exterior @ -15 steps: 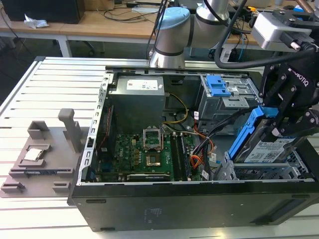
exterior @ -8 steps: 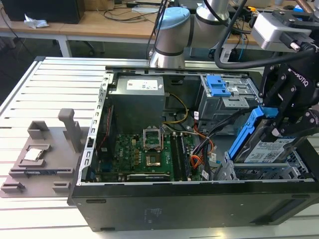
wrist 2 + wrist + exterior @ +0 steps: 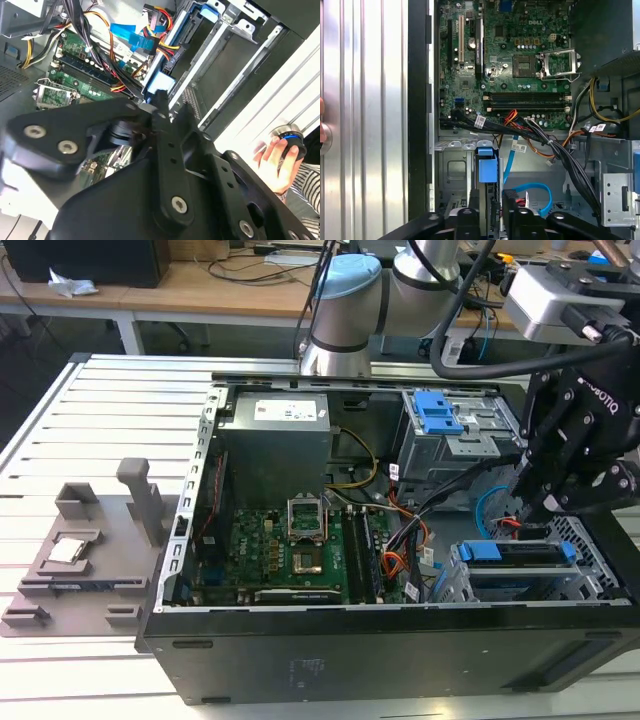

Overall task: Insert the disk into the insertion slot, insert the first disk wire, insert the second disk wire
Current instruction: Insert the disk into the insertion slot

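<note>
The disk (image 3: pixel 515 562), silver in a blue carrier, stands on edge inside the insertion slot (image 3: pixel 592 552), the perforated silver cage at the exterior view's lower right. My gripper (image 3: pixel 535 520) is right above it. In the first wrist view the gripper (image 3: pixel 491 217) has a finger on each side of the disk (image 3: pixel 487 170), closing on it. The carrier's blue tab (image 3: pixel 161 82) shows just past my fingertips (image 3: pixel 161 107). The second disk wire (image 3: pixel 540 190), a light-blue loop (image 3: pixel 483 505), lies loose beside the slot. The first disk wire (image 3: pixel 521 201), red (image 3: pixel 507 523), lies next to it.
A grey cage with a blue latch (image 3: pixel 440 415) stands behind the slot. A black cable bundle (image 3: pixel 560 155) crosses between the motherboard (image 3: pixel 300 540) and the drive bays. A grey fixture (image 3: pixel 90 540) sits on the slatted table. A person's hand (image 3: pixel 275 157) rests outside the case.
</note>
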Robot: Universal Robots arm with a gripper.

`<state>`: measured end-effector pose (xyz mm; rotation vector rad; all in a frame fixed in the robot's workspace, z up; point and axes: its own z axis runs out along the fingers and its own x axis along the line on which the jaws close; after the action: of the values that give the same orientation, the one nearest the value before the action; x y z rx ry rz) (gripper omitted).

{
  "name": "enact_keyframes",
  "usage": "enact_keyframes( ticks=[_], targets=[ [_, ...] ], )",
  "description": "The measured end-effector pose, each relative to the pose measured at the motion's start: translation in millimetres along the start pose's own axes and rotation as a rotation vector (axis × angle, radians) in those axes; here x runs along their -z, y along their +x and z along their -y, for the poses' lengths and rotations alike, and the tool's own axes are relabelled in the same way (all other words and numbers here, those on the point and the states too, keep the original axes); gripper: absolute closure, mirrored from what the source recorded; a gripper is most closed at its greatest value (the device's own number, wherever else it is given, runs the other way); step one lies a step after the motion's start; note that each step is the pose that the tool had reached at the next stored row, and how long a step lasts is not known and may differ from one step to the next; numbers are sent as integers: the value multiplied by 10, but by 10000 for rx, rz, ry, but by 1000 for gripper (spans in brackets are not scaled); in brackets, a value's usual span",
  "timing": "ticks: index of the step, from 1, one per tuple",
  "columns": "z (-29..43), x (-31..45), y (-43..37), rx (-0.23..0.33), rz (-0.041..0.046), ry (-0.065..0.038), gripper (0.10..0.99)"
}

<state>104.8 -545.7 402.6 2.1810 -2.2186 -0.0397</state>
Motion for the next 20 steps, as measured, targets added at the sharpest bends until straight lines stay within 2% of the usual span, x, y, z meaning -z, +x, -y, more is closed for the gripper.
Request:
enact_keyframes(
  ticks=[3,10,11,14,15,20],
  targets=[
    [0,-1,0,0,0,0,973],
    [2,-4,0,-1,0,0,980],
    [27,-4,-2,0,1,0,980],
    [190,4,-24,2,-1,-18,980],
    [220,5,-27,0,-2,-24,980],
    [257,-43,-29,1,-2,-29,980]
  ],
)
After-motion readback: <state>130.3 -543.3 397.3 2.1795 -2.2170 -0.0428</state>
